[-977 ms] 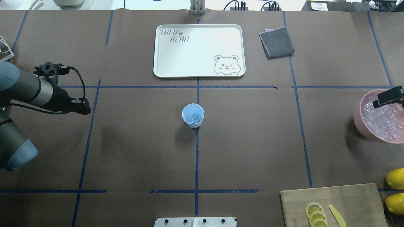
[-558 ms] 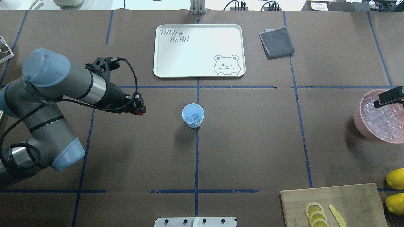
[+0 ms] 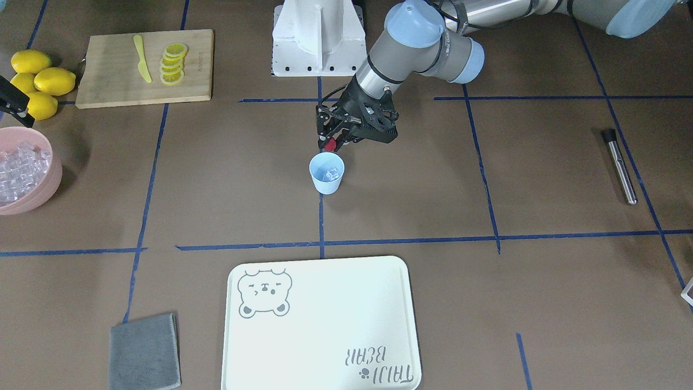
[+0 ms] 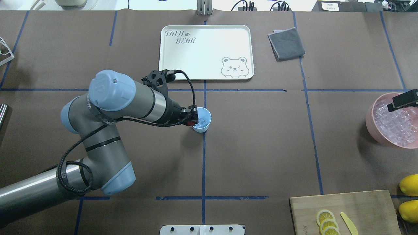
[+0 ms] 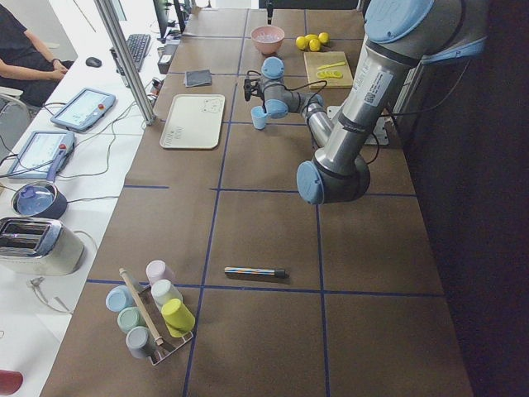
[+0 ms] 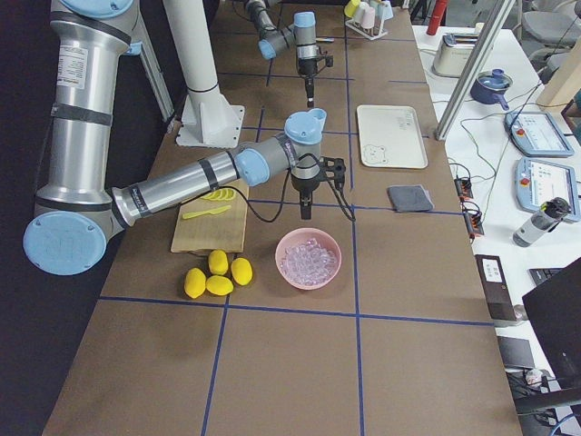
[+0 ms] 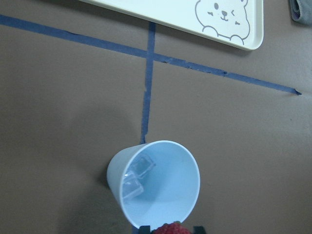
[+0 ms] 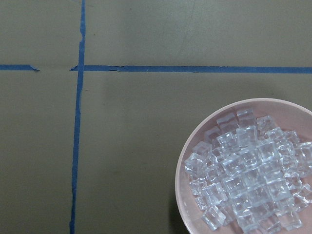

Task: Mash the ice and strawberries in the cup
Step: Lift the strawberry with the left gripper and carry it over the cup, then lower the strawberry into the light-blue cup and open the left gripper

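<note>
Surface: brown-paper table [image 4: 261, 147] w/ blue tape grid; benches w/ screens along its far side.
Change, L arm: 0.6 s ago the left gripper [image 3: 331, 143] was well left of the cup [image 4: 204, 123], w/ bare paper between. Now it is at the cup's rim, arm stretched across the table's left half.
Change, other: cup, tray [image 4: 202, 52] and bowl [image 4: 370, 125] not moved. Right gripper [image 6: 304, 214] in same spot over bowl.
L grip: fingers nearly together, pinching the strawberry [image 7: 170, 228] by its sides.
Berry posn: over the cup's rim on robot's-left side, not inside.
Cup: upright on the tape line at table centre.
Ice: a couple of cubes [image 7: 136, 176] on the cup's bottom.
R grip: pointing down over the pink bowl; opening cannot be told.
Bowl: at right edge, full of spare cubes [image 8: 248, 180].
Edges: tray beyond the cup, apart from it, tape line between. Cloth [image 4: 286, 44] right of tray. Board [image 4: 365, 209] w/ lemon slices at near right corner, lemons [image 4: 409, 184] beside it at the edge. Steel rod [image 3: 620, 165] toward left end.
Open room: widest bare paper lies between cup and bowl, and from cup to near edge.
</note>
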`<state>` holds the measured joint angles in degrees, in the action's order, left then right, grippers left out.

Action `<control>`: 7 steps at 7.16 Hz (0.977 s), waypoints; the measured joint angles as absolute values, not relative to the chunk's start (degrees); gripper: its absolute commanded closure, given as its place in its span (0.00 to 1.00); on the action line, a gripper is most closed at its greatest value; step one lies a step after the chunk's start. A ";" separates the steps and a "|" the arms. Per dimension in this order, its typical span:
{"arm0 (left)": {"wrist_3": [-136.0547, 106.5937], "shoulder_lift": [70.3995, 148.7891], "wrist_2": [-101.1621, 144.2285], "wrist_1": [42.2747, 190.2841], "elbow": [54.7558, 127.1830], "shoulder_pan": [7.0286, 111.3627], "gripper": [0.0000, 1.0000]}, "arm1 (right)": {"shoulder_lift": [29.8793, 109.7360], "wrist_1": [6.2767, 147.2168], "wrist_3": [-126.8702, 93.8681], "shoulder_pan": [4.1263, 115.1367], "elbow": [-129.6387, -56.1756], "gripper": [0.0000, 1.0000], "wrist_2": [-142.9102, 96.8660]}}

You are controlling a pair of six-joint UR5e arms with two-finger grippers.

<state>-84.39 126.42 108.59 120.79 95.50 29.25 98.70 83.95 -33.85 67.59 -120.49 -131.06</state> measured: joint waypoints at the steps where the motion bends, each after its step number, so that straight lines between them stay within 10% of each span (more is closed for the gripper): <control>1: -84.39 126.79 107.92 120.95 95.26 29.04 0.96 | 98.70 83.94 -33.84 67.71 -120.54 0.01 -131.10; 3: -84.23 126.96 105.20 121.21 95.13 28.98 0.91 | 98.65 83.93 -33.84 67.76 -120.54 0.01 -131.07; 5: -84.18 127.00 102.79 121.28 94.94 28.94 0.33 | 98.65 83.94 -33.84 67.77 -120.45 0.01 -131.03; 7: -84.12 127.00 102.13 121.34 94.55 28.92 0.19 | 98.57 83.94 -33.84 67.77 -120.21 0.01 -130.97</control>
<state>-84.12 127.00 102.13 121.34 94.55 28.92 98.57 83.94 -33.84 67.77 -120.21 -130.97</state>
